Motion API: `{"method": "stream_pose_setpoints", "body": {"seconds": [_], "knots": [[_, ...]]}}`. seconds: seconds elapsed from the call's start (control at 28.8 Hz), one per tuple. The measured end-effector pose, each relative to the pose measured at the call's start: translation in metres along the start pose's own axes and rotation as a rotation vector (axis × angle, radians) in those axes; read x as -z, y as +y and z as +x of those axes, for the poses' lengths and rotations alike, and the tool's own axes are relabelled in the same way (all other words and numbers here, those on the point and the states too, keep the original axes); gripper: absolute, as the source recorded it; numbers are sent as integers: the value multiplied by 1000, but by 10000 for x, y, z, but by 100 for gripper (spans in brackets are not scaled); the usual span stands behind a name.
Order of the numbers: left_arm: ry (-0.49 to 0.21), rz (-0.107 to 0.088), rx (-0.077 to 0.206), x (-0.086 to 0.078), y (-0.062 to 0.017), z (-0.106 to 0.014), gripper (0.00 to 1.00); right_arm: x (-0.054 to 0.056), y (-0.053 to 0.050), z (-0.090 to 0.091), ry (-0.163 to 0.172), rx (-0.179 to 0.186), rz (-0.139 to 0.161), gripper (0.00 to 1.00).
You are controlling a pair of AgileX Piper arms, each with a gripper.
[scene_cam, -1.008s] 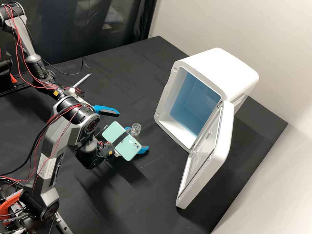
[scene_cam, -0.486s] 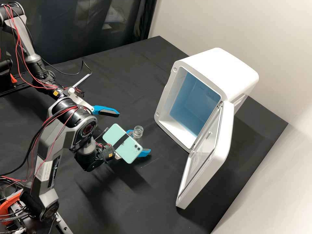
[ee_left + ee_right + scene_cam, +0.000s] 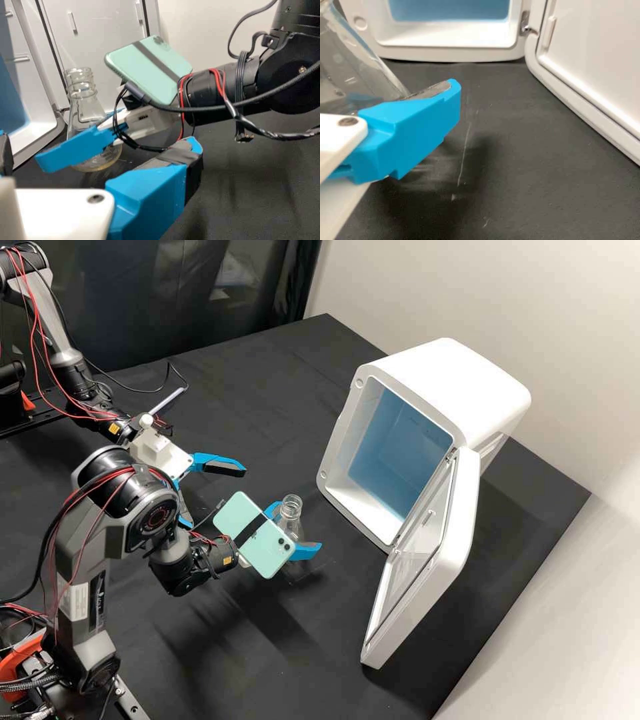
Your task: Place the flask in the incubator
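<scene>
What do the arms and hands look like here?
Both arms are dark grey with rounded joints, trailing red and black cables. The right arm carries a white label and a strapped-on mint-green phone. The left hand and right hand are white with bright blue fingers.

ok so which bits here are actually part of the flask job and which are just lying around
For the job:
flask
incubator, door open
right end effector, shut on the flask

Just about:
green phone strapped on the right arm
left end effector, open and empty
phone mounted on the left arm, seen edge-on
</scene>
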Motion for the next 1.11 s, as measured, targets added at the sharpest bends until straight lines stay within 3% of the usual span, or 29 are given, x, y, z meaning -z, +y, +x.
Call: {"method": "stream_pose_setpoints", "body": {"seconds": [0.17,0.45,0.59,0.9,1.01,1.11], "knots": [[-1,0,-4,0,4,0,100,0,43,-5,9,-8,-4,0],[-1,0,-4,0,4,0,100,-69,127,1,-11,-33,-1,0],[-1,0,-4,0,4,0,100,-55,155,51,-5,-44,1,0],[-1,0,-4,0,4,0,100,-11,175,356,-9,-45,0,0],[-1,0,-4,0,4,0,100,-3,194,500,-25,-57,-19,0],[-1,0,-4,0,4,0,100,-18,204,606,-53,-67,-18,0]]}}
